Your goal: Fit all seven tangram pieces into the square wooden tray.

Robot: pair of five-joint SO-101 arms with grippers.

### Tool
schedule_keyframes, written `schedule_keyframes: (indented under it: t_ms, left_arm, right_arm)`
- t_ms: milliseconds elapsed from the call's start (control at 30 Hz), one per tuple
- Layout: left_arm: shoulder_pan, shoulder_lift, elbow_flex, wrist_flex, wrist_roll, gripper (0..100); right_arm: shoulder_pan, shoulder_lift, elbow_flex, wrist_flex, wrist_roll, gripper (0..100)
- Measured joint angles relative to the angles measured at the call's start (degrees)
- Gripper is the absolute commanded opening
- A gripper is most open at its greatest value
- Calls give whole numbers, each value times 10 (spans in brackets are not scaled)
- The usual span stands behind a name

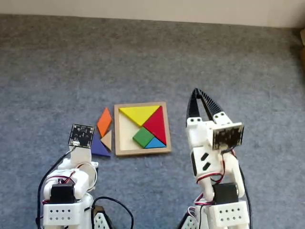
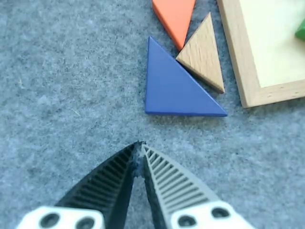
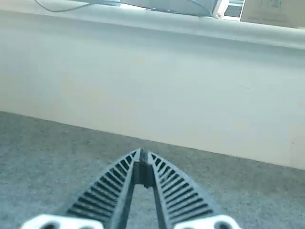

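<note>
The square wooden tray [image 1: 116, 129] lies on the grey carpet and holds a yellow triangle [image 1: 137, 114], a red triangle [image 1: 157, 125], a green square [image 1: 143, 137] and a small light blue triangle [image 1: 155, 142]. Left of it lie an orange parallelogram [image 1: 104, 121], a plain wooden triangle [image 1: 107, 140] and a dark blue triangle [image 1: 99, 148]. In the left wrist view the blue triangle [image 2: 174, 86] touches the wooden triangle [image 2: 204, 55]. My left gripper [image 2: 140, 145] is shut just short of the blue triangle. My right gripper [image 1: 195, 91] is shut, right of the tray, holding nothing.
Grey carpet covers the whole work area, with a pale wall [image 3: 152, 81] at its far edge. The tray's left part [image 2: 274, 45] is bare wood.
</note>
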Motion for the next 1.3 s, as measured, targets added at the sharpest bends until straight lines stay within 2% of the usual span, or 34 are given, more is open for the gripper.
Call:
schedule_keyframes:
  t_ms: [267,533,933,1300]
  left_arm:
    - [0,0,0,0,0,5]
    - [0,0,0,0,0,5]
    - [0,0,0,0,0,5]
    - [0,0,0,0,0,5]
  right_arm:
    - [35,-128,105,1,0,13]
    - [82,-135,107,18,-1,13]
    - [89,-135,107,349,-1,13]
    - [89,-135,107,564,-1,13]
